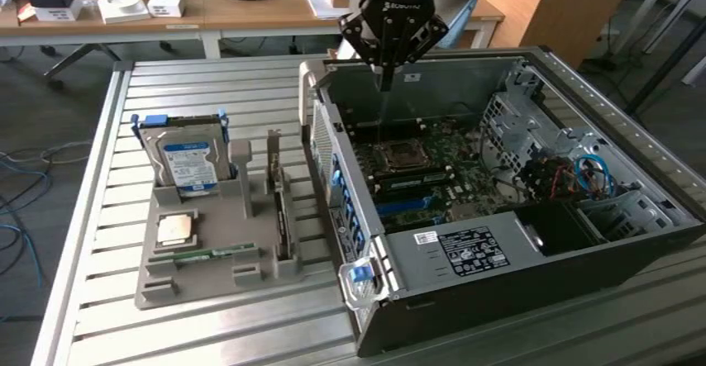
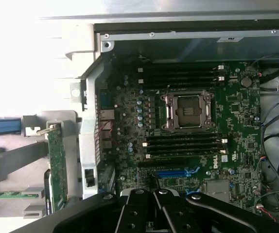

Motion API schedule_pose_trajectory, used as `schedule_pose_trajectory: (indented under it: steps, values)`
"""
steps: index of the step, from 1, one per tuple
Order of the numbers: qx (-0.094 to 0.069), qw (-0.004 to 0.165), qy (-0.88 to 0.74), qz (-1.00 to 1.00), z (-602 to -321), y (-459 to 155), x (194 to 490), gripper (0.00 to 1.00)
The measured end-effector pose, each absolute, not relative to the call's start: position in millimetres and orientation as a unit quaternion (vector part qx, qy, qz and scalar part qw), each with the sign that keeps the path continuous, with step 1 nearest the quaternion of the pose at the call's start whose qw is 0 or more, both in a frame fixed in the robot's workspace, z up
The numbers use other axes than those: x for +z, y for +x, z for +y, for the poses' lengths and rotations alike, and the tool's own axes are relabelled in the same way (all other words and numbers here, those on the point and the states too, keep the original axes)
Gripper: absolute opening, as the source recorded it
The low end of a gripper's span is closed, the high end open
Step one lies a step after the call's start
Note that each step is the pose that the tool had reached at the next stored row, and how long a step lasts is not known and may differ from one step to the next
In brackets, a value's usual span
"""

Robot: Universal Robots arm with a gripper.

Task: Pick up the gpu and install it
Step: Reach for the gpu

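Gpu not picked up yet

The gripper (image 1: 383,81), fully closed and empty, hangs over the open computer case (image 1: 530,292); the gpu (image 1: 283,225) stands in its holder (image 1: 198,285) on the worktop (image 1: 105,217).

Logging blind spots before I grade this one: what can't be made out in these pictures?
- gpu: exterior view, stands edge-on in the holder, broad face hidden.
- Motherboard: wrist view, part covered by the gripper.
- Case label: exterior view, print too small to read.
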State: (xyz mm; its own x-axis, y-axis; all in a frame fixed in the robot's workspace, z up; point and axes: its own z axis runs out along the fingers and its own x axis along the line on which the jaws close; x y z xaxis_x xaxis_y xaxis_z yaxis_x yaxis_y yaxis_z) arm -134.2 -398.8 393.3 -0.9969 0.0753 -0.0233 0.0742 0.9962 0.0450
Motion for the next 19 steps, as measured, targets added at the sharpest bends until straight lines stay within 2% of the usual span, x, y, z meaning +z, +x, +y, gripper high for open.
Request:
schedule_pose_trajectory:
  steps: [19]
  values:
    - [0.022,0.012,0.037,0.999,-398.8,-183.6,392.9,0.11]
